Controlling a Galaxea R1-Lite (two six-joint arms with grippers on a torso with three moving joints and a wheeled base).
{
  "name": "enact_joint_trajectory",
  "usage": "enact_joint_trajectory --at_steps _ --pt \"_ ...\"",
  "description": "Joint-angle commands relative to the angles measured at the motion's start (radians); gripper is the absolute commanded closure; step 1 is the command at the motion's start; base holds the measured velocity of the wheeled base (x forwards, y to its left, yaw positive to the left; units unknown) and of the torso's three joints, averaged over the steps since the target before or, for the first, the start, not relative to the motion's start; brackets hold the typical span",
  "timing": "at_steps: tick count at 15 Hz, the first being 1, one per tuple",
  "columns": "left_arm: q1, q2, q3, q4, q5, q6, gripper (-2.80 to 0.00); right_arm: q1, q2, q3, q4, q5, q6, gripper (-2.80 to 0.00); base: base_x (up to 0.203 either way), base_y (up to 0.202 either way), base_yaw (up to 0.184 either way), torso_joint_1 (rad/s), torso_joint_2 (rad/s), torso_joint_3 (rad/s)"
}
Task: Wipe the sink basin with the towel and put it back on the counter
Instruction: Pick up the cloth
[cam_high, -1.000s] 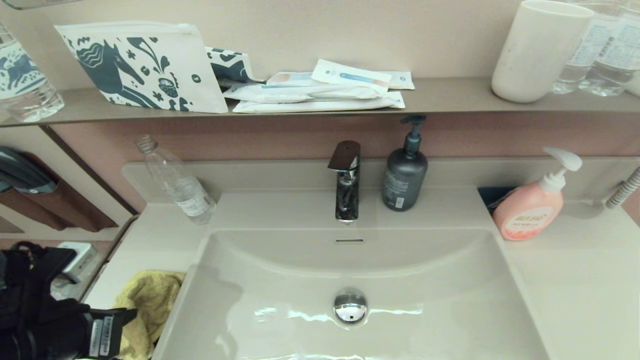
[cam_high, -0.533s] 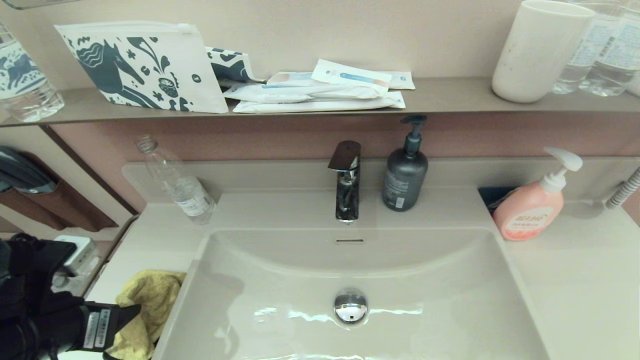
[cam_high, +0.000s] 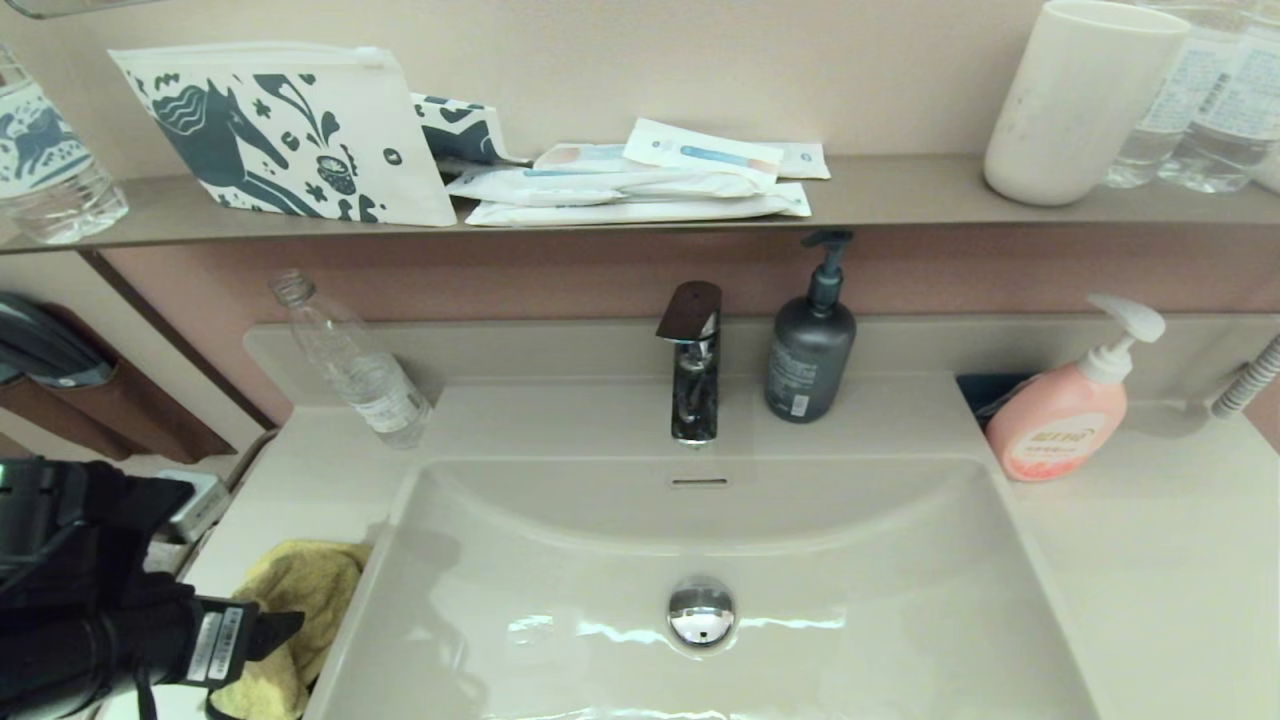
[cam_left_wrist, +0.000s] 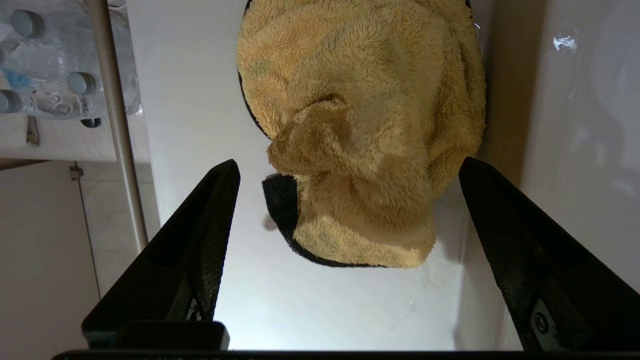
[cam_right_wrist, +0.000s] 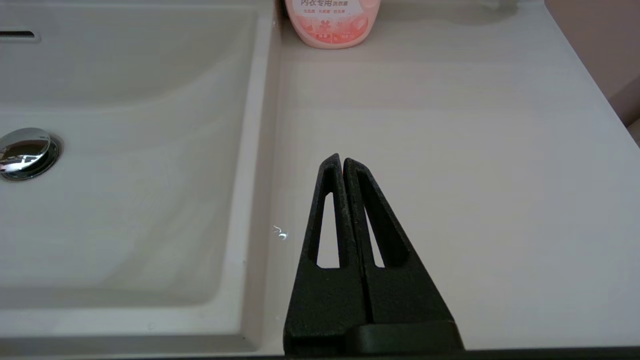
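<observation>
The mustard-yellow towel (cam_high: 295, 600) lies crumpled on the counter (cam_high: 300, 470), against the left rim of the sink basin (cam_high: 560, 570). The basin holds a chrome drain plug (cam_high: 700, 610) and an overflow slot (cam_high: 698, 482). My left gripper (cam_high: 262, 640) is at the near end of the towel. In the left wrist view this gripper (cam_left_wrist: 348, 165) is open, its black fingers either side of the towel (cam_left_wrist: 365, 125) and not touching it. My right gripper (cam_right_wrist: 342, 159) is shut and empty, low over the right counter (cam_right_wrist: 475, 150) beside the basin (cam_right_wrist: 125, 175). It is out of the head view.
A clear plastic bottle (cam_high: 355, 365), the faucet (cam_high: 692, 365), a dark pump bottle (cam_high: 808, 350) and a pink pump bottle (cam_high: 1065, 415) stand along the back of the counter. The brown-grey shelf (cam_high: 900, 195) above carries a pouch, packets and a white cup (cam_high: 1075, 100).
My left arm has shifted forward and to the right, bringing its fingers closer over the towel's near end. The towel and the right gripper have not moved.
</observation>
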Motion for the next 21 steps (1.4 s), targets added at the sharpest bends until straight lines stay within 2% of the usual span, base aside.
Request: enact_joint_trajectory --at_steps 1,4,6,9,10,14,17,21 --pt "0.018 0.063 -0.005 -0.022 -0.007 0.009 -2.8 0.0 0.001 0.0 0.0 0.0 0.0 0.0 0.0 0.0 0.0 0.0 0.0 0.0" --pt "0.09 0.13 0.024 -0.158 -0.015 0.133 -2.8 0.0 0.001 0.0 0.0 0.0 0.0 0.0 0.0 0.0 0.0 0.0 0.0 0.0" --pt "0.12 0.188 0.031 -0.218 -0.049 0.159 -2.8 0.0 0.001 0.0 0.0 0.0 0.0 0.0 0.0 0.0 0.0 0.0 0.0 0.0" --pt "0.135 0.216 0.029 -0.255 -0.054 0.168 -2.8 0.0 0.001 0.0 0.0 0.0 0.0 0.0 0.0 0.0 0.0 0.0 0.0 0.0" --pt "0.137 0.218 0.025 -0.258 -0.056 0.168 0.0 0.0 0.001 0.0 0.0 0.0 0.0 0.0 0.0 0.0 0.0 0.0 0.0 0.0" --pt "0.138 0.214 0.022 -0.26 -0.083 0.167 0.0 0.0 0.001 0.001 0.0 0.0 0.0 0.0 0.0 0.0 0.0 0.0 0.0 0.0" --pt "0.138 0.2 0.027 -0.29 -0.08 0.167 0.0 0.0 0.001 0.0 0.0 0.0 0.0 0.0 0.0 0.0 0.0 0.0 0.0 0.0" --pt "0.144 0.122 0.013 -0.275 -0.071 0.17 0.0 0.0 0.001 0.0 0.0 0.0 0.0 0.0 0.0 0.0 0.0 0.0 0.0 0.0"
